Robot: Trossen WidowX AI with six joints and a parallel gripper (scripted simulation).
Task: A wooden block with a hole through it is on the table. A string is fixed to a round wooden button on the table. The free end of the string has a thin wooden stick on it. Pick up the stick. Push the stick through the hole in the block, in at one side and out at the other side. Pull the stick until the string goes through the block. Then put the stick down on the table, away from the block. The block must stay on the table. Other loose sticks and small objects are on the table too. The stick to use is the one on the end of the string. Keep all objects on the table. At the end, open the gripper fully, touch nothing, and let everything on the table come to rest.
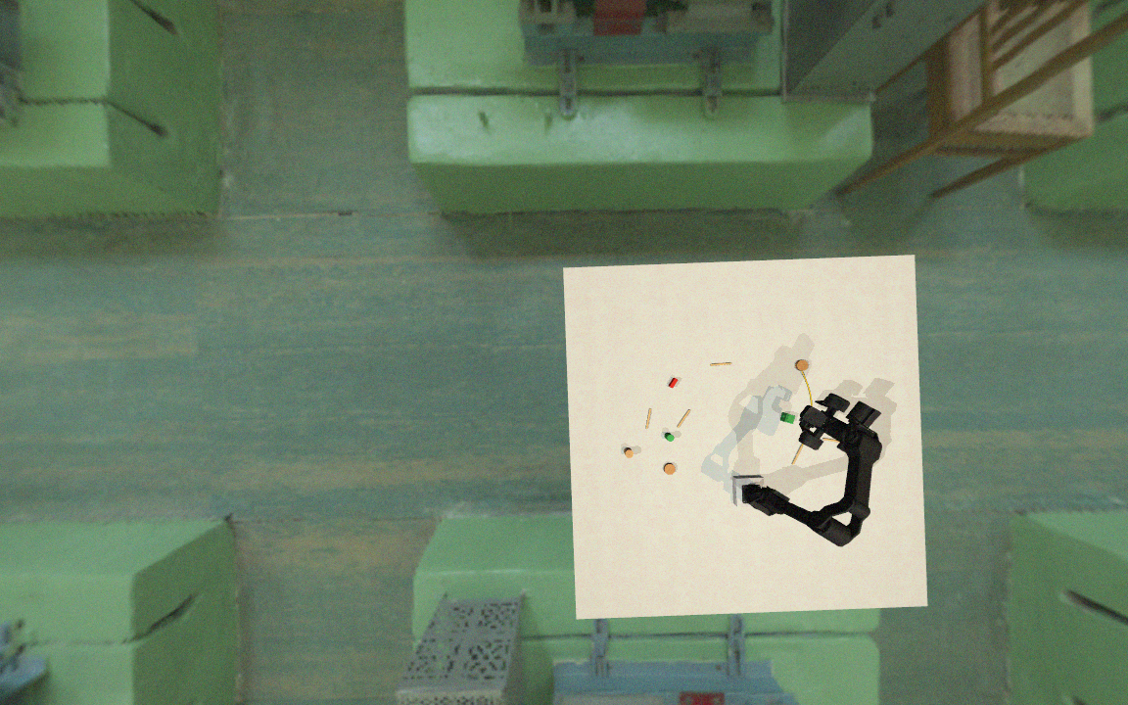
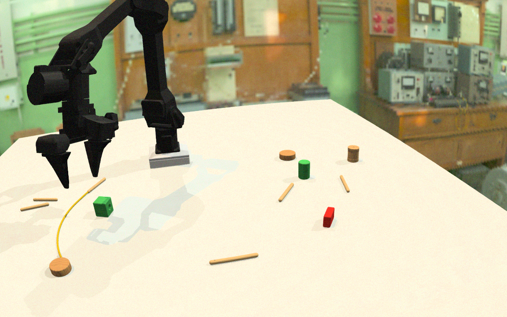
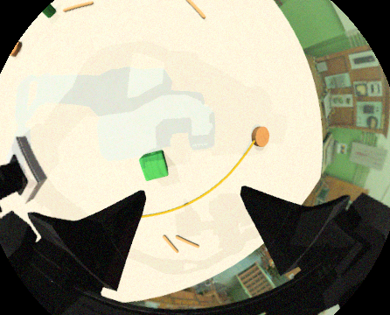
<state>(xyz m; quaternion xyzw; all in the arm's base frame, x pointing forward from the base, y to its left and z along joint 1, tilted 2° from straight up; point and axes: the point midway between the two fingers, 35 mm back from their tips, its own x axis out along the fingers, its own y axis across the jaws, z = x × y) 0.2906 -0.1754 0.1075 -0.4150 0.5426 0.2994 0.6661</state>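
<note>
The green block (image 1: 787,418) (image 2: 103,207) (image 3: 154,165) stands on the table, with a hole opening in its right face in the exterior view. The round wooden button (image 1: 801,364) (image 2: 60,267) (image 3: 261,136) lies on the table. The yellow string (image 2: 58,230) (image 3: 186,204) curves from it past the block to the wooden stick (image 1: 797,453) (image 2: 97,185), which lies on the table outside the block. In the wrist view a finger hides this stick. My gripper (image 2: 81,181) (image 3: 194,193) is open and empty, pointing down above the table near the stick and block.
Two loose sticks (image 2: 45,199) (image 2: 34,207) lie left of the string in the exterior view. Farther right are a green cylinder (image 1: 669,436) (image 2: 303,169), a red block (image 1: 673,382) (image 2: 328,217), a wooden disc (image 2: 287,155), a wooden cylinder (image 2: 353,153) and several more sticks.
</note>
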